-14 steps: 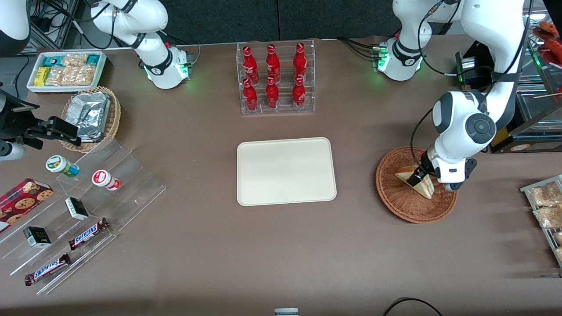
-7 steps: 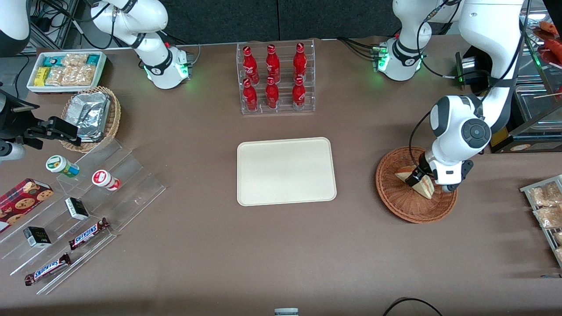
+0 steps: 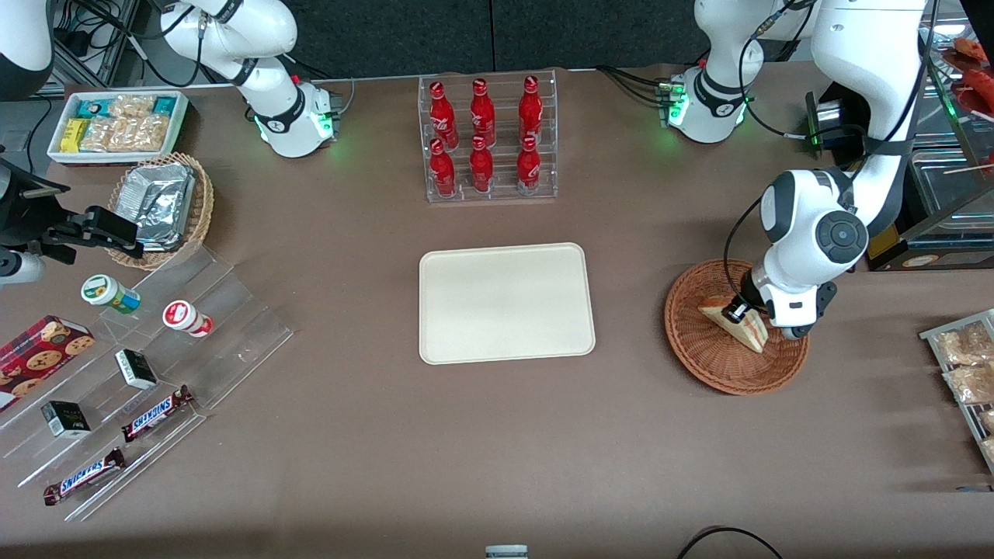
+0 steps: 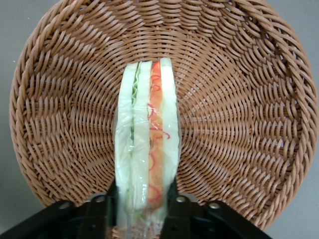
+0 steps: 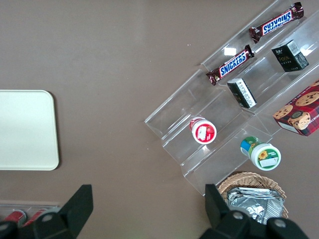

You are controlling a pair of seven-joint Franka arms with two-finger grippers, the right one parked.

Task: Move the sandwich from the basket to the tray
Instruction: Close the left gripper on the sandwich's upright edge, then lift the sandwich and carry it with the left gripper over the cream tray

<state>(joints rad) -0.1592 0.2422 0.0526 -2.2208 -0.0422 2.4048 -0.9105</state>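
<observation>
Gripper [image 4: 144, 209] down in the basket [image 3: 703, 357], fingers clamped either side of the sandwich [image 4: 147, 164], which stands on edge inside it. Best to lift straight up, clear the rim, then carry to the tray [image 3: 505, 303].

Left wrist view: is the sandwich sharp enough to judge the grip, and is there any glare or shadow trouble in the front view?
Left wrist view: sandwich and basket weave are crisp, light is even, and the gripper fingers press both sides. Front view: soft, even light, green LED glow at the arm bases, and the wrist partly covers the sandwich.
</observation>
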